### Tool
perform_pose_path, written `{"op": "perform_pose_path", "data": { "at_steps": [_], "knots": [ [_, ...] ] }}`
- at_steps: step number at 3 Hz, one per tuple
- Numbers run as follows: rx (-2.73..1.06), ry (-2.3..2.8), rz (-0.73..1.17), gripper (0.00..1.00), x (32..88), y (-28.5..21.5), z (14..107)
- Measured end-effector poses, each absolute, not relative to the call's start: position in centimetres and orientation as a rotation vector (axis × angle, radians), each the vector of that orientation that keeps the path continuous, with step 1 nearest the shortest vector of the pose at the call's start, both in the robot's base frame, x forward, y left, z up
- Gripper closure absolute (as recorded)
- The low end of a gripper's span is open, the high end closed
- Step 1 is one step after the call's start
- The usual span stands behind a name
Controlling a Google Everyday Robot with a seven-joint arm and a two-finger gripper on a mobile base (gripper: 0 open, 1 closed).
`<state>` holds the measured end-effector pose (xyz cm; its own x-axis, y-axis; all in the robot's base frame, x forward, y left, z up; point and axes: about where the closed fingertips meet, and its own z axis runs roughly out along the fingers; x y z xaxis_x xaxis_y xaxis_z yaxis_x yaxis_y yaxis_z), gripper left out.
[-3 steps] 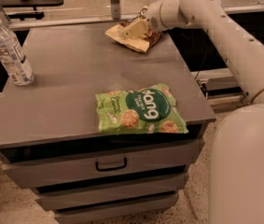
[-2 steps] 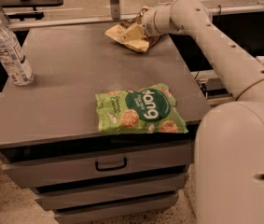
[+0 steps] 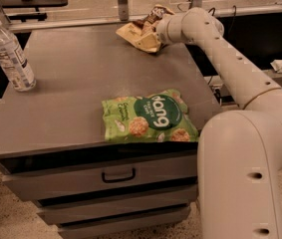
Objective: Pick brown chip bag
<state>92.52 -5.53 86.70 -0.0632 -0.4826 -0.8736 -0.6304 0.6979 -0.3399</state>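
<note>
The brown chip bag, tan-yellow with a dark brown top, is crumpled at the far edge of the grey table, right of centre. My gripper is at the bag's right side, right against it, with the white wrist covering the contact. The arm reaches in from the lower right, across the table's right edge. I cannot tell whether the bag rests on the table or is slightly raised.
A large green "dang" bag lies near the table's front edge. A clear water bottle stands at the left edge. Drawers sit under the tabletop. A rail and shelf run behind the table.
The wrist has moved a little left and down onto the brown bag, and the arm's elbow has swung. The bag has bunched up slightly.
</note>
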Motion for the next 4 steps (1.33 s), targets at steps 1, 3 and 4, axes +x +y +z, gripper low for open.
{"op": "perform_pose_path", "data": {
  "at_steps": [1,3,4],
  "knots": [
    [-0.902,1.679,0.129,0.41,93.1,-6.3,86.8],
    [-0.929,1.588,0.130,0.88,91.0,-6.2,90.3],
    [-0.958,1.531,0.161,1.00,88.3,-5.0,92.8]
  ]
}}
